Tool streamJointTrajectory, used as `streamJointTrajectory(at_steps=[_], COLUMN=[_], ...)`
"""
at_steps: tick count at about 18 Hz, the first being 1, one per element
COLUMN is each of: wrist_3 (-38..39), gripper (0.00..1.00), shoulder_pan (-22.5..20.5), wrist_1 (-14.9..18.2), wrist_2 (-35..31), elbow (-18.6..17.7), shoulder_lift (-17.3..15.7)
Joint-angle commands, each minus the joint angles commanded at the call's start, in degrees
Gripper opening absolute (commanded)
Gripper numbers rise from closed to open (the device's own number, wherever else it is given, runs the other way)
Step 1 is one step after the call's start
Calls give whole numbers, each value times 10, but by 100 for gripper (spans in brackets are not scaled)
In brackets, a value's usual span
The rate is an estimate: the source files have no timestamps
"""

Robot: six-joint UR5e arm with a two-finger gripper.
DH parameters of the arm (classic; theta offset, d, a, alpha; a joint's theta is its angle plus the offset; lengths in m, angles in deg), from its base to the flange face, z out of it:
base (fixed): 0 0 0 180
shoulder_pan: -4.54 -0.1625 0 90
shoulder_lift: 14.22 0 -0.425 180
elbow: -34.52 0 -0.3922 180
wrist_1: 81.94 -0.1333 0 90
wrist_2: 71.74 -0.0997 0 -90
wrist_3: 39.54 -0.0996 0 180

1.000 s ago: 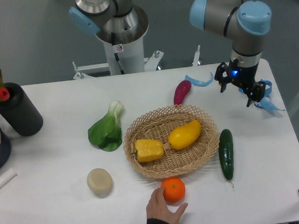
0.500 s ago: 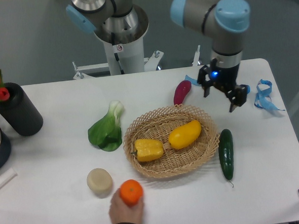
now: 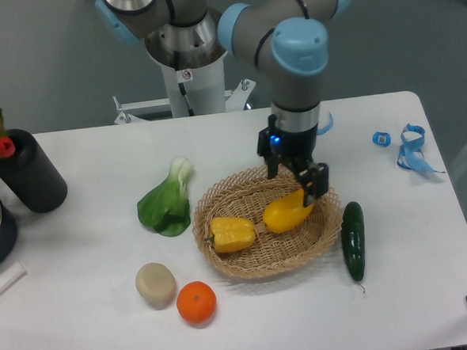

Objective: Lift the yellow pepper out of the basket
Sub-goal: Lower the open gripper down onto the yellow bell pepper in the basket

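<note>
Nearby, elongated yellow vegetable beside yellow pepper, end effector above basket.

Bright, even overhead light, soft shadows under objects on the white table, slightly soft focus throughout.

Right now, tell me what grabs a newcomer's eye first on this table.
The gripper hangs over the far right of the wicker basket, jaws apart. The yellow pepper lies at the basket's left, beside a smooth yellow vegetable under the gripper. An orange sits near the table's front edge.
</note>
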Motion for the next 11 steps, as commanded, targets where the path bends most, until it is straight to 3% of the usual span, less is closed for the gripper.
streamJointTrajectory(at_steps=[4, 11], wrist_3=[4, -5], gripper=[100, 100], shoulder_pan=[30, 51], wrist_1=[0, 4], wrist_2=[-1, -2], elbow=[4, -2], shoulder_lift=[34, 56])
